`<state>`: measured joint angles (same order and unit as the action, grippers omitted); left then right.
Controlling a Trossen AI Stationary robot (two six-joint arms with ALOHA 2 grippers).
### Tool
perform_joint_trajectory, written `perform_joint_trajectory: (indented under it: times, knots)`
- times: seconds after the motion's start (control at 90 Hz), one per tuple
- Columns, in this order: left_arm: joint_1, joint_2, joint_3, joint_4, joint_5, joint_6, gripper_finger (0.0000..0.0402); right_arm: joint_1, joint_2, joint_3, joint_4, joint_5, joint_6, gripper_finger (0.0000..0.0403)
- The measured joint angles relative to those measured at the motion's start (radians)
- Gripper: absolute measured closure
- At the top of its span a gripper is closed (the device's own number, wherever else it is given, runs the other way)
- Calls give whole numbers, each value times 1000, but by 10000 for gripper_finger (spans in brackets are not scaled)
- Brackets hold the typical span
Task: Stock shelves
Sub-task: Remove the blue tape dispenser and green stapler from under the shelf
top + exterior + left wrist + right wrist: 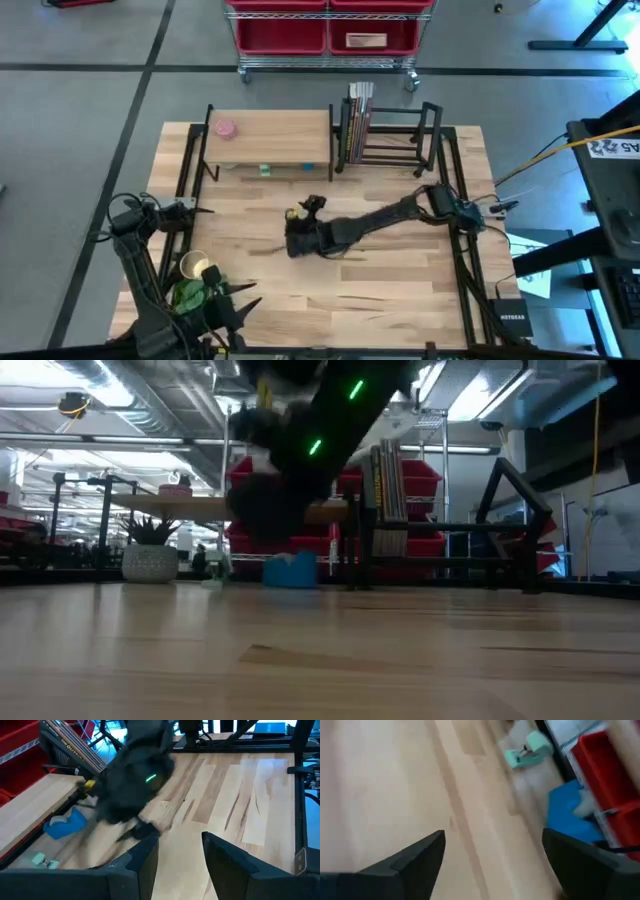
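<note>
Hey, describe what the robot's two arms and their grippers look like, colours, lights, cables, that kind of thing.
Both arms are dark, near-black, jointed links. The right arm carries small green indicator lights and a bit of yellow near its wrist. Each gripper has two flat, black, wedge-shaped fingers. The left arm has black cabling bunched at its joints.

One legible marking: the word "NETGEAR" is printed on a small black box [509, 320] at the table's edge, well apart from the right gripper [297, 243]. A white tag [612, 148] shows characters (inverted, not reliably readable).
</note>
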<state>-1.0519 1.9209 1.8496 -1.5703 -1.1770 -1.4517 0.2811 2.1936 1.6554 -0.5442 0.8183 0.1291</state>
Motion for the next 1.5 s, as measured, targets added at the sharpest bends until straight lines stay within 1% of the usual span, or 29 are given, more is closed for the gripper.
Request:
perform_joint_trajectory:
  times: [0.033,0.078,0.111,0.144,0.189,0.233,0.3,0.344,0.389,0.433,0.5,0.589,0.644,0.711,0.789,0.911,1.089,1.2,1.3,1.5]
  knots:
    - [9,-5,0,0,9,-4,263,24,-16,-3,-42,9,18,101]
    - [20,-10,0,-1,14,-4,263,57,-37,-27,-55,30,54,108]
    - [24,-12,0,-1,15,3,263,77,-46,-58,-27,48,85,112]
    - [30,-15,0,-1,17,9,263,91,-52,-98,39,55,111,116]
    - [35,-18,0,-1,22,12,263,101,-51,-159,187,61,122,119]
    - [35,-25,0,-1,29,19,263,107,-44,-221,379,54,107,120]
    - [26,-44,0,-1,32,28,263,96,-18,-279,705,-30,57,121]
    - [19,-58,0,-1,29,28,263,78,-1,-297,881,-91,26,121]
    - [14,-70,0,-2,19,18,263,49,25,-287,1011,-133,20,121]
    - [4,-78,0,-1,5,14,263,13,57,-257,1074,-146,19,121]
    - [-9,-84,0,0,-20,11,263,-36,115,-173,1058,-146,17,121]
    - [-20,-88,0,0,-45,11,263,-86,204,-20,999,-137,17,121]
    - [-22,-89,0,-2,-54,10,263,-106,262,84,951,-77,32,121]
    - [-23,-89,0,-1,-54,8,263,-126,323,179,873,42,91,121]
    - [-22,-89,0,-1,-51,-7,263,-158,379,244,834,92,186,121]
    - [-22,-89,0,0,-50,-16,263,-206,428,290,840,86,307,119]
    - [-22,-89,0,0,-54,-11,263,-254,478,318,837,66,419,120]
    - [-21,-89,0,-1,-60,-8,263,-277,480,322,826,75,474,125]
    - [-21,-89,0,-1,-64,-8,263,-297,479,323,834,75,495,128]
    - [-21,-89,0,-1,-66,-8,263,-324,478,323,840,23,502,130]
